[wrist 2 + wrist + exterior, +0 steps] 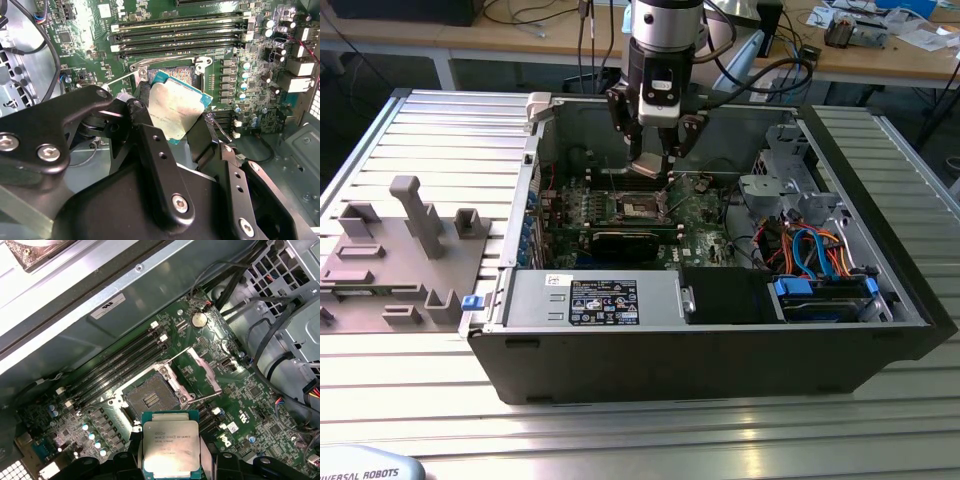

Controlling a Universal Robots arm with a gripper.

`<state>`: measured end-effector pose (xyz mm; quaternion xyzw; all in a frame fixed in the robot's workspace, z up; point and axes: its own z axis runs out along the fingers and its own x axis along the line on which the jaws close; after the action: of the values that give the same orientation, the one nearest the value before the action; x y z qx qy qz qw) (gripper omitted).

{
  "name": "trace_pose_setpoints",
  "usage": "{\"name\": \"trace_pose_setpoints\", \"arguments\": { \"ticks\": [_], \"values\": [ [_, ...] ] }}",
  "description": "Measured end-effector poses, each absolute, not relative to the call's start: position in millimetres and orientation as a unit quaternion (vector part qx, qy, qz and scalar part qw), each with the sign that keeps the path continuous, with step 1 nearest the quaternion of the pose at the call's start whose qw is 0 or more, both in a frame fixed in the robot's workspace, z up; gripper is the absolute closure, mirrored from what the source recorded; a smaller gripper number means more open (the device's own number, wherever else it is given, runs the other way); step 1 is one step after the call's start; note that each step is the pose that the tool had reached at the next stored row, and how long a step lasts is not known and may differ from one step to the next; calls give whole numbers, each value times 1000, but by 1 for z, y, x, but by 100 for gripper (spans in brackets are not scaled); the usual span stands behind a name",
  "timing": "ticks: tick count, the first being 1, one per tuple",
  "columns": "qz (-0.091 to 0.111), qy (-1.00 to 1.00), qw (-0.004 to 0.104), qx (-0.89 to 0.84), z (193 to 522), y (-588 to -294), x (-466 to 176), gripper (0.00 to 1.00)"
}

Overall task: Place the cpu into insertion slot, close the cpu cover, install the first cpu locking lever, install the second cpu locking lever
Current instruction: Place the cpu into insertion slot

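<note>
The cpu (171, 447) held, not yet seated.
We see the gripper (657, 158) clamping it over the empty insertion slot (151, 397), exterior view's upper centre; cpu cover (207, 377) open, every step left.

I'm seeing a ribbed alu table (410, 400) taking up most of the exterior view, w/ glare sitting on it at 6 o'clock. Wooden benches (520, 42) w/ cables (545, 15) are running along 12 o'clock. Grey fixture block (400, 250) is lying at 9.
</note>
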<state>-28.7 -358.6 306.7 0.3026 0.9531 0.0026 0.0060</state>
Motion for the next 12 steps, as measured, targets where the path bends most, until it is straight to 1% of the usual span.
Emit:
{"name": "trace_pose_setpoints", "arguments": {
  "ticks": [12],
  "values": [
    [2, 952, 6, 306, 306, -359, -29, 46]
  ]
}}
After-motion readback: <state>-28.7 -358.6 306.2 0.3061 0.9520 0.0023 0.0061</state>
